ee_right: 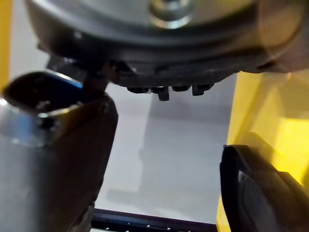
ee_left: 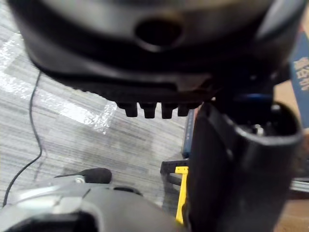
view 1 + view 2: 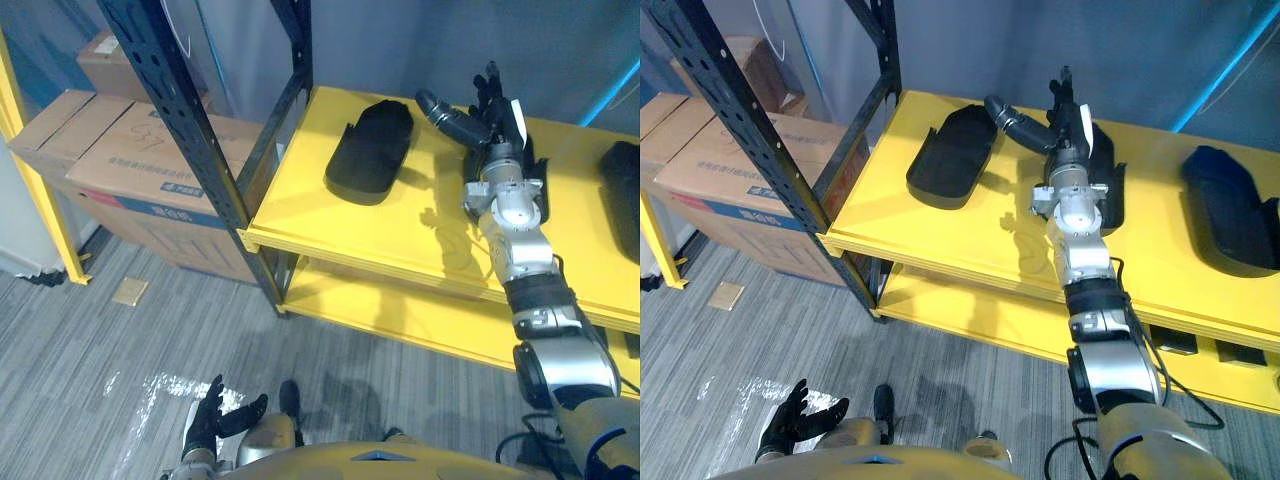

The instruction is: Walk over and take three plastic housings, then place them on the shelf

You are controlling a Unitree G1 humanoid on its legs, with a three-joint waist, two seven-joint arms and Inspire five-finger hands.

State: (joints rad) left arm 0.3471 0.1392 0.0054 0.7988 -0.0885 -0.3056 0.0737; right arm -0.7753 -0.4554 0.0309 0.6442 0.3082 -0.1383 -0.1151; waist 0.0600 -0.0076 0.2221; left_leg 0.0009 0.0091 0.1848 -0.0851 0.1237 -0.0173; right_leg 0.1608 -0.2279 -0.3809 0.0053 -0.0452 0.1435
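Observation:
Three black plastic housings lie on the yellow shelf (image 3: 330,215). One housing (image 3: 370,150) rests at the shelf's left and another housing (image 3: 1230,205) at its right end. The middle housing (image 3: 1113,195) lies mostly hidden beneath my right hand (image 3: 1072,135). That hand hovers over it with fingers straight and thumb stretched toward the left housing, holding nothing. In the right wrist view a housing's dark edge (image 1: 256,193) shows past the thumb. My left hand (image 3: 215,420) hangs low over the floor, fingers spread and empty.
A black perforated upright (image 3: 190,130) stands at the shelf's left corner. Cardboard boxes (image 3: 130,160) are stacked to its left behind a yellow post (image 3: 40,190). A lower yellow shelf (image 3: 400,310) sits underneath. Grey floor (image 3: 150,340) lies in front.

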